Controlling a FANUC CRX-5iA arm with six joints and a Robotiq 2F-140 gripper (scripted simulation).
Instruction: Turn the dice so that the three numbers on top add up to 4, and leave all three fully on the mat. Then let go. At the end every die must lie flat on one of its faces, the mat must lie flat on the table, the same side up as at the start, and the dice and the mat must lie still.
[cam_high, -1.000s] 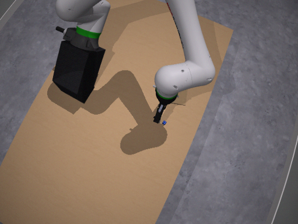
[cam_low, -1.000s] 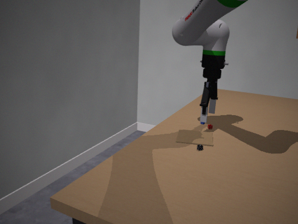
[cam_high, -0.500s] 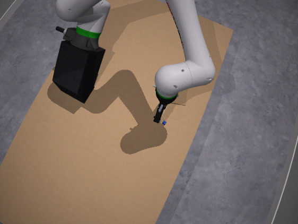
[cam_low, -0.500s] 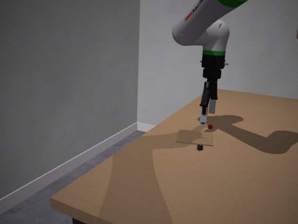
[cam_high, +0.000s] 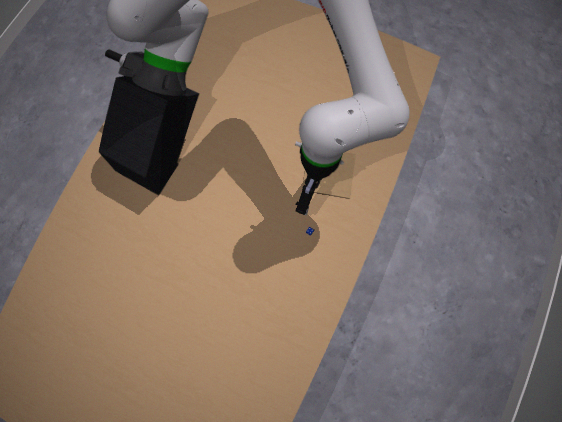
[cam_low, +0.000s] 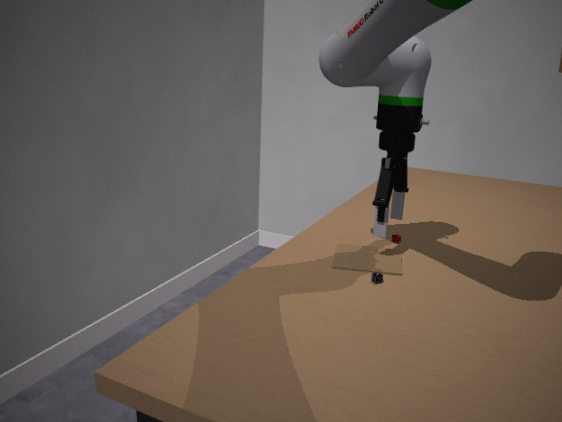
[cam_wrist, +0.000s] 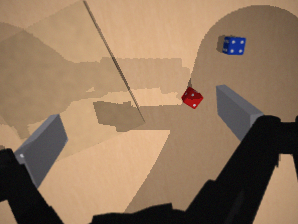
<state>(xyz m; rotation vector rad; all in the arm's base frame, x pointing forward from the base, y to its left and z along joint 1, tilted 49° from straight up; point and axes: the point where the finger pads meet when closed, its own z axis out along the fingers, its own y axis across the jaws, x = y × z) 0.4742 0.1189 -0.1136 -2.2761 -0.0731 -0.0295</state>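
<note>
My gripper (cam_wrist: 139, 113) is open and empty, hanging above the table with its fingers pointing down; it also shows in the top view (cam_high: 302, 207) and the exterior view (cam_low: 385, 225). A red die (cam_wrist: 192, 97) (cam_low: 396, 238) lies on the bare table between the fingers, nearer the right one, and just off the mat's edge. A blue die (cam_wrist: 234, 45) (cam_high: 310, 230) lies further off on the table, four pips up. A black die (cam_low: 377, 278) lies on the table just off the mat's near edge. The thin tan mat (cam_low: 367, 260) (cam_wrist: 55, 75) lies flat with no die on it.
The arm's black base block (cam_high: 145, 135) stands at the table's far left. The arm's wrist (cam_high: 350, 125) hangs over the mat and hides part of it in the top view. The table's right edge (cam_high: 380, 220) runs well away from the dice.
</note>
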